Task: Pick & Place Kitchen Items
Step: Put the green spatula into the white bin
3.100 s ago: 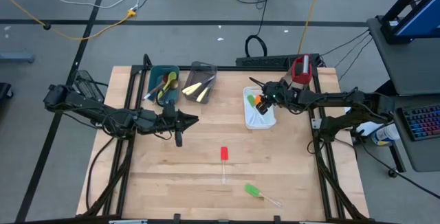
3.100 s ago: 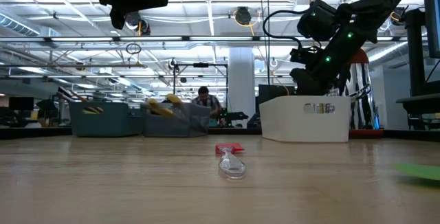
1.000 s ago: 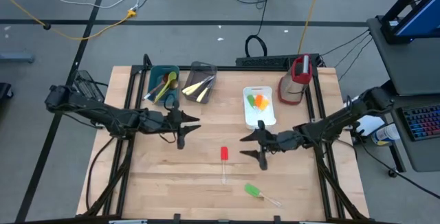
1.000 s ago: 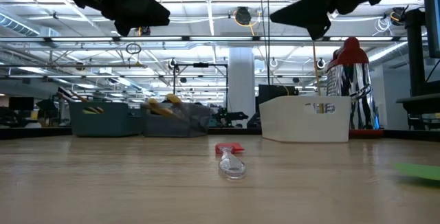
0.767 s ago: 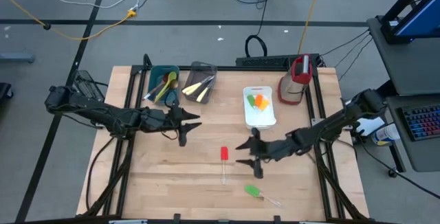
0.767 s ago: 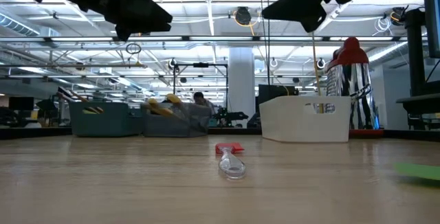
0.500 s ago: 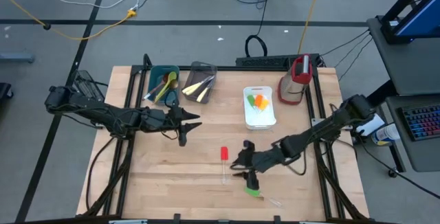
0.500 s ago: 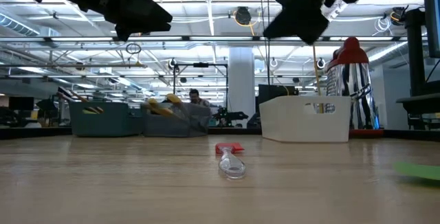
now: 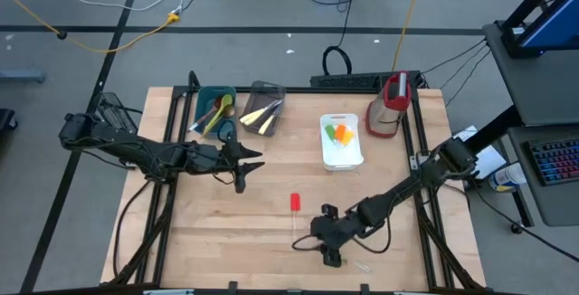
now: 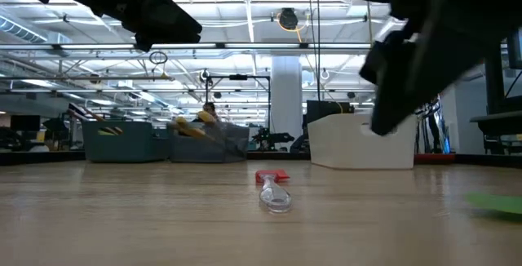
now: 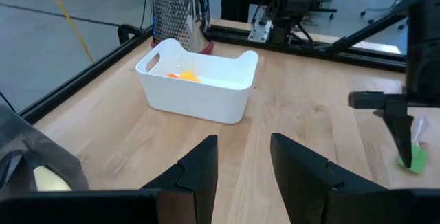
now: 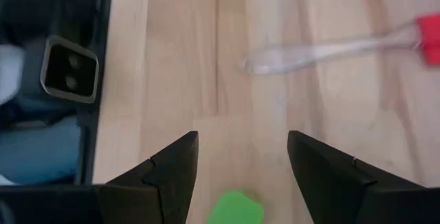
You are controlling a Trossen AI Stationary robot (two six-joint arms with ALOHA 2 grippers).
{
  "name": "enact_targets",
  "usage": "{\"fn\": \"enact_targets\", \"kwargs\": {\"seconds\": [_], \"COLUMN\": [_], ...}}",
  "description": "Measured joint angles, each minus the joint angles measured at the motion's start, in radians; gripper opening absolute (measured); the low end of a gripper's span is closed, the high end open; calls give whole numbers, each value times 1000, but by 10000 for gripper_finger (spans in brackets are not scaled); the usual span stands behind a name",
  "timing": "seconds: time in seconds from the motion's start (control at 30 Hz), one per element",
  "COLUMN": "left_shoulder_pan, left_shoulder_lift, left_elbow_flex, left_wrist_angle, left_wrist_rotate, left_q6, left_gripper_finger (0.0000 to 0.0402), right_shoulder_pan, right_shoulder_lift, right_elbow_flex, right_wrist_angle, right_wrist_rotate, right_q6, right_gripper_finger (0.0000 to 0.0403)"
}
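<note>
Two small clear-handled spatulas lie flat on the wooden table. The red-headed one (image 9: pixel 294 206) is in the middle, its clear handle (image 12: pixel 323 49) pointing at the near edge. The green-headed one (image 12: pixel 237 210) lies nearer the front. My right gripper (image 9: pixel 326 245) stands open over it, slanting down, the green head just ahead of the gap between the fingers (image 12: pixel 175 165). In the high view only the green spatula's clear handle (image 9: pixel 362 264) shows past that gripper. My left gripper (image 9: pixel 242 164) waits open above the table's left middle, holding nothing.
At the back stand a teal tub (image 9: pixel 215 109) and a grey tub (image 9: pixel 262 108) holding utensils, a white tub (image 9: pixel 341 155) with orange and green pieces, and a red-and-metal grater (image 9: pixel 389 105). The red-headed spatula lies between the arms. A person shows in the room beyond.
My right gripper has swung from beside the white tub toward the table's near edge and down, tipping its fingers steeply downward, and now hangs over the green spatula. It has stayed open. Both spatulas have kept their places.
</note>
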Motion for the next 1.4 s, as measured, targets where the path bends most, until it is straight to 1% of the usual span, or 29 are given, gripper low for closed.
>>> {"fn": "enact_targets", "kwargs": {"seconds": [0.13,0.2,0.3,0.47,0.57,0.67,0.87,1.0,1.2,1.3,1.4], "left_shoulder_pan": [0,0,0,0,0,0,0,0,0,0,0], "left_shoulder_lift": [0,0,0,0,0,0,0,0,0,0,0], "left_elbow_flex": [0,0,0,0,0,0,0,0,0,0,0], "left_wrist_angle": [-15,-25,-35,-63,-65,-66,-69,-72,-75,-75,-75], "left_wrist_rotate": [-2,-2,-2,-2,-2,-2,-2,-2,-2,-2,-2], "left_q6": [-7,-16,-26,-59,-60,-60,-60,-60,-65,-66,-66], "left_gripper_finger": [141,140,140,141,140,141,141,141,141,141,141], "right_shoulder_pan": [38,61,92,118,128,135,137,142,147,147,145], "right_shoulder_lift": [-2,-2,0,0,0,3,57,99,126,127,129], "right_elbow_flex": [1,1,0,-32,-41,-43,-43,-40,-39,-40,-41], "right_wrist_angle": [-19,-70,-155,-181,-177,-162,-42,-50,-83,-116,-159], "right_wrist_rotate": [62,108,157,153,152,153,152,165,152,143,135], "right_q6": [-10,-26,25,179,239,247,225,212,199,215,251], "right_gripper_finger": [219,219,219,219,219,219,219,219,217,202,171]}}
